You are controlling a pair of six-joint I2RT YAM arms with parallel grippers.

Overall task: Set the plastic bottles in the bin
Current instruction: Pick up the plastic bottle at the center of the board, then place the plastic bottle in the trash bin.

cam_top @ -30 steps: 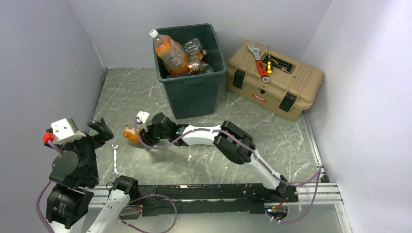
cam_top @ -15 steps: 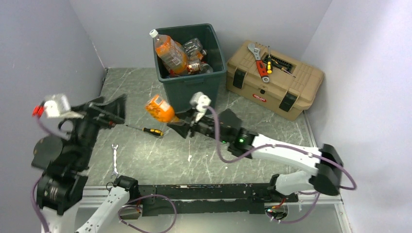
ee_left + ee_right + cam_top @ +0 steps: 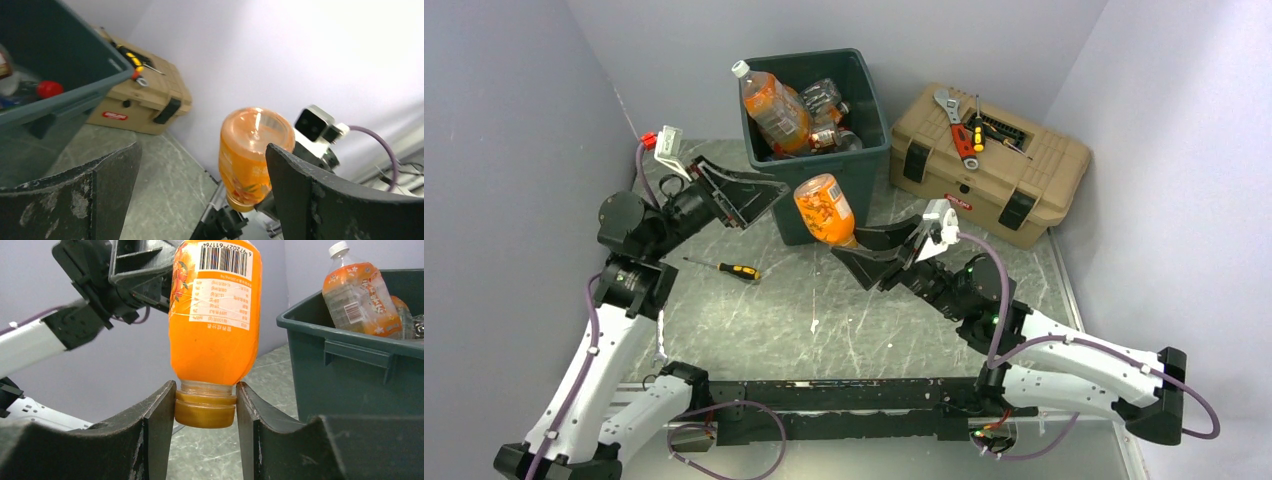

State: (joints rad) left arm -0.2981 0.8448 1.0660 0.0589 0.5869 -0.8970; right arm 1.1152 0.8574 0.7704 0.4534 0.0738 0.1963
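- Gripping the orange bottle by its capped neck, the right pincer is holding it upside down, base uppermost, in the air just in front of the bin.
- The right arm is reaching from its base up toward the bin's front wall, forearm sloping upward and the pincer pointing up and leftward.
- The left arm is standing tall with its elbow raised and its wrist aiming at the bin's near-left corner.
- The left pincer is gaping wide with nothing between its fingers, and is facing the held bottle from the bin's left side.
- Other bottles are lying inside the bin, and a large orange one is leaning out over its left rim.
- A yellow-handled screwdriver is lying on the desk, in front and to the left of the bin.
- A tan toolbox is sitting just right of the bin.
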